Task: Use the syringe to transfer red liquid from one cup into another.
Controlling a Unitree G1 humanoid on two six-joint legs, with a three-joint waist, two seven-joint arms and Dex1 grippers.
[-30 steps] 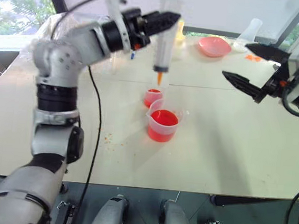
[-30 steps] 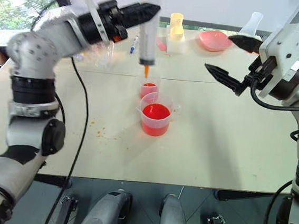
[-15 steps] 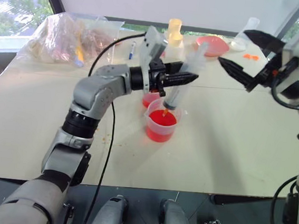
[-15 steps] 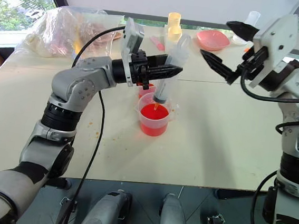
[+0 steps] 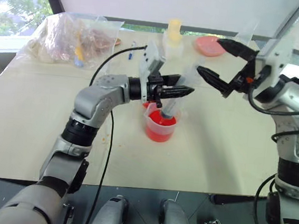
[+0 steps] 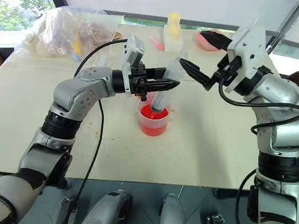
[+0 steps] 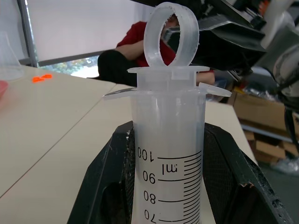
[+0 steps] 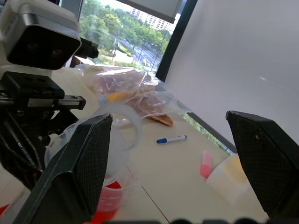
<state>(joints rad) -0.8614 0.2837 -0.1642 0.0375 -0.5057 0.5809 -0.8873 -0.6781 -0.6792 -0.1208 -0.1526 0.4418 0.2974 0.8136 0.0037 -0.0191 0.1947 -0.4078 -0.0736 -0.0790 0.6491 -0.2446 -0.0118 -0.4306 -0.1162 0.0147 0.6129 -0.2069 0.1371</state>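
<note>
My left gripper (image 5: 186, 90) is shut on the barrel of the clear syringe (image 6: 162, 96). The syringe leans, its tip down inside the wide beaker (image 5: 160, 131) at the red liquid (image 6: 153, 114). The left wrist view shows the graduated barrel (image 7: 169, 158) between the black fingers (image 7: 105, 186), with the plunger ring (image 7: 171, 32) on top. The small tumbler (image 6: 141, 103) stands just behind the beaker, partly hidden by my left gripper. My right gripper (image 5: 210, 55) is open, close to the plunger end and apart from it. Its wrist view shows the ring (image 8: 125, 122) near one finger (image 8: 88, 158).
A crumpled plastic bag (image 5: 72, 33) lies at the back left. A blue pen (image 5: 131, 50), a yellow-topped white container (image 5: 173, 32) and a pink bowl (image 5: 205, 44) sit along the table's far side. A person in red (image 7: 135, 42) sits beyond the table.
My left gripper has lowered and tilted the syringe until its tip went into the beaker. My right gripper has moved left, closer to the plunger end, and stays open.
</note>
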